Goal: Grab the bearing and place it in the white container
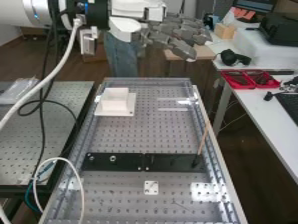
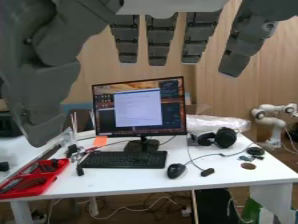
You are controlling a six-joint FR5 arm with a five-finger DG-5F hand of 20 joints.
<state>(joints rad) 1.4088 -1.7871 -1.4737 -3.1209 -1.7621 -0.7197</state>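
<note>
Careful now, your DG-5F hand [image 2: 161,42] hangs spread, the flat black bar [image 1: 174,161] lies nearer than the white container [image 1: 114,103], and because you cannot tell where the bearing is, you might wrongly pinch the larger nut [image 1: 113,158]

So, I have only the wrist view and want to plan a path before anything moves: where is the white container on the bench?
Observer: In the high view, the white container stands near the far end of the bench, left of its middle line.

Operator: Thanks. Before I think about lowering the robot hand, does anything stand on the black bar?

Observer: Yes, the larger nut stands upon the left half of the black bar, as the high view shows it.
</note>
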